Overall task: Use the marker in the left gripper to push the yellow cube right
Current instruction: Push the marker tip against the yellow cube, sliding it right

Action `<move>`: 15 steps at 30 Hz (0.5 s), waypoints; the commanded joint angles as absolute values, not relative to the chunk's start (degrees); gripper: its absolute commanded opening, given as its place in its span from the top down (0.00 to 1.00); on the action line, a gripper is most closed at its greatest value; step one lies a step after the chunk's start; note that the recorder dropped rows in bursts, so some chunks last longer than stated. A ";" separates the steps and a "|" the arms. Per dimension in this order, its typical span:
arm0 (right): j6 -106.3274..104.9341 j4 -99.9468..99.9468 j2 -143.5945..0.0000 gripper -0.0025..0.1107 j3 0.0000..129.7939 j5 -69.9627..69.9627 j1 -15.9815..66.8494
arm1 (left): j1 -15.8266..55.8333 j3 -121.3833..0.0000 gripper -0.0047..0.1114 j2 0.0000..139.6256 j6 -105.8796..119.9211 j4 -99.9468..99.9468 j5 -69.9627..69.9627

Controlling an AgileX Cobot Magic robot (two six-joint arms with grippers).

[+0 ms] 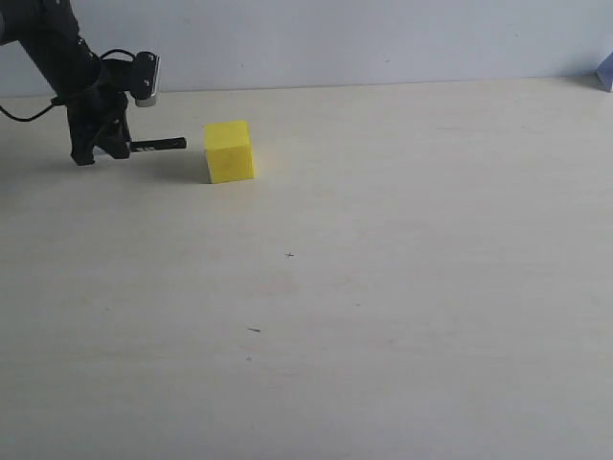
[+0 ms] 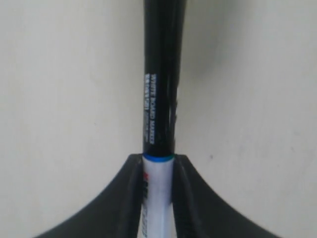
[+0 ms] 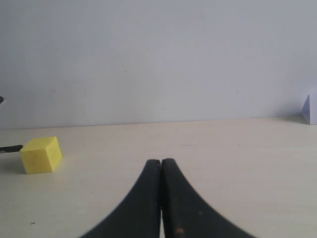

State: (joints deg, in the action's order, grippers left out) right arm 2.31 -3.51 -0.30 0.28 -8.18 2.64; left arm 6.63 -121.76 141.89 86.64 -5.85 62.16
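The yellow cube [image 1: 229,150] rests on the pale table at the back left. My left gripper [image 1: 113,146] is to the left of it, shut on the marker [image 1: 158,145], which sticks out level toward the cube. The marker's black tip ends a short gap from the cube's left face. In the left wrist view the jaws clamp the white barrel [image 2: 157,193] and the black cap [image 2: 161,74] runs on ahead; the cube is out of that view. My right gripper [image 3: 161,161] is shut with nothing in it, far from the cube [image 3: 41,154].
A pale bluish-white object [image 1: 605,71] sits at the far right edge of the table, also showing in the right wrist view as a small block [image 3: 309,108]. A grey wall stands behind the table [image 1: 383,307].
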 commanded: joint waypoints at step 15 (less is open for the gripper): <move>2.22 -3.49 0.00 0.98 0.00 -7.70 2.69 | 9.19 -122.06 0.96 141.59 88.43 -9.30 57.28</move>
